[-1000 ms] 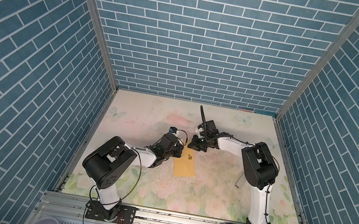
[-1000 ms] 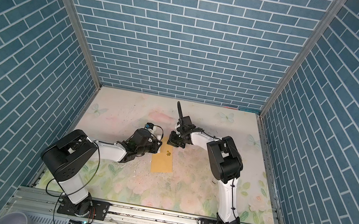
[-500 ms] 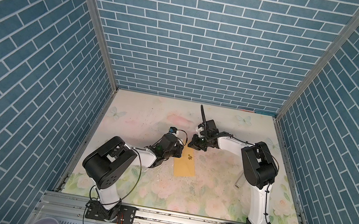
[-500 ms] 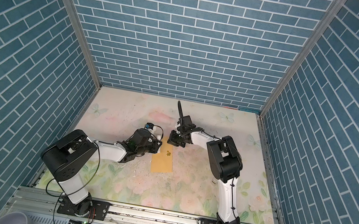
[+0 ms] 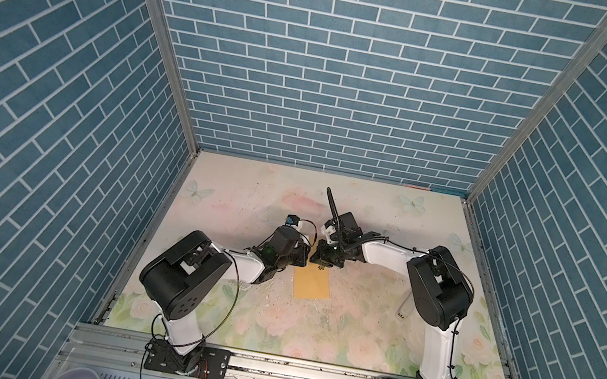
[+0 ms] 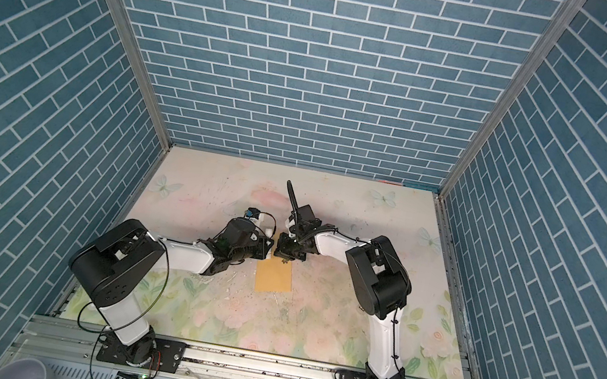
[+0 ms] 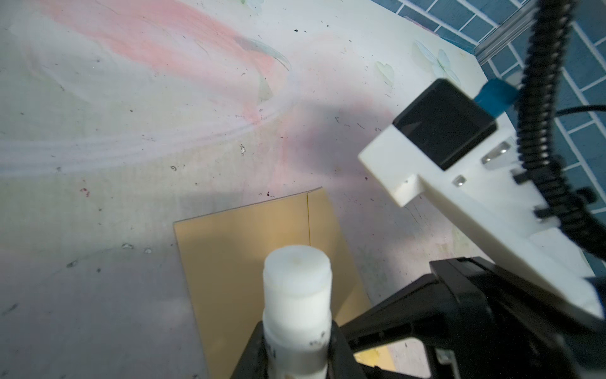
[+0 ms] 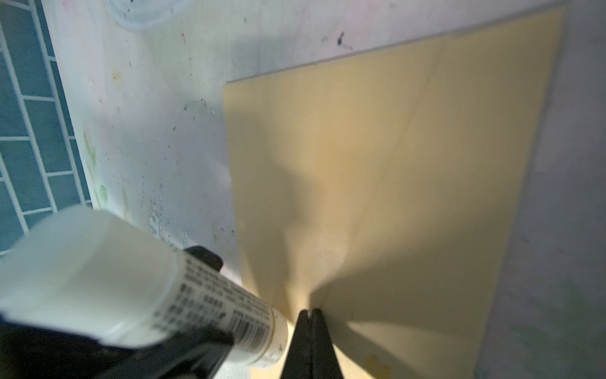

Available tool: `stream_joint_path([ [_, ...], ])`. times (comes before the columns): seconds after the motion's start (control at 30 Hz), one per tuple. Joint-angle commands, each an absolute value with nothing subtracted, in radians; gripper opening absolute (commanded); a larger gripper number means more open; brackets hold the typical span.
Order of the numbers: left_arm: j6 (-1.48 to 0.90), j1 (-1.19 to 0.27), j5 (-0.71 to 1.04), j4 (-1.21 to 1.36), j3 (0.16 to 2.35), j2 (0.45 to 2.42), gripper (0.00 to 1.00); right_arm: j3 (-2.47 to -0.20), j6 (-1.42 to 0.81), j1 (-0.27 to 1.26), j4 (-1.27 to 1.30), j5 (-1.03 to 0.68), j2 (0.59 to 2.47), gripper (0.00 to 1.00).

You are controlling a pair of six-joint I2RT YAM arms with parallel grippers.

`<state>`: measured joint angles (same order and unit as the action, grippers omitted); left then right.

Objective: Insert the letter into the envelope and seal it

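A long golden-tan kraft paper envelope (image 5: 312, 287) (image 6: 274, 278) lies flat near the middle of the pale floral-printed table (image 5: 353, 326), one short end towards the near edge; in both top views its far part is hidden under the two arms that meet above it. The left gripper (image 7: 296, 341) is clamped around a white plastic glue stick (image 7: 296, 288) with a printed label (image 8: 210, 305) – its black fingers (image 7: 252, 347) grip the tube on both sides, and the stick's free end juts out past them over the envelope's far half. Whether the glue stick touches the paper cannot be told. The right gripper (image 8: 310, 316) has its jaws pressed together with no gap – the pointed tips are down on the envelope's face, where faint creases fan out, just beside the stick's narrow end.
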<state>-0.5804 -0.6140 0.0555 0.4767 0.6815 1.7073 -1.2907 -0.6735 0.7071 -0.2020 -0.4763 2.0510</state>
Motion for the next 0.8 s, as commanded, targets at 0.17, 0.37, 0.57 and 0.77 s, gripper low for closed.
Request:
stream_joint_path([
  [0.17, -0.572, -0.616, 0.031, 0.411, 0.658, 1.712, 0.0, -1.211, -0.652, 0.713, -0.292, -0.449, 2.013, 0.0],
  [0.37, -0.572, -0.615, 0.031, 0.411, 0.658, 1.711, 0.0, -1.154, -0.649, 0.713, -0.296, -0.452, 1.98, 0.0],
  [0.57, -0.572, -0.615, 0.029, 0.415, 0.655, 1.714, 0.0, -1.075, -0.646, 0.72, -0.309, -0.451, 1.922, 0.0],
  [0.77, -0.574, -0.615, 0.03, 0.419, 0.656, 1.721, 0.0, -1.0, -0.647, 0.738, -0.319, -0.448, 1.872, 0.0],
])
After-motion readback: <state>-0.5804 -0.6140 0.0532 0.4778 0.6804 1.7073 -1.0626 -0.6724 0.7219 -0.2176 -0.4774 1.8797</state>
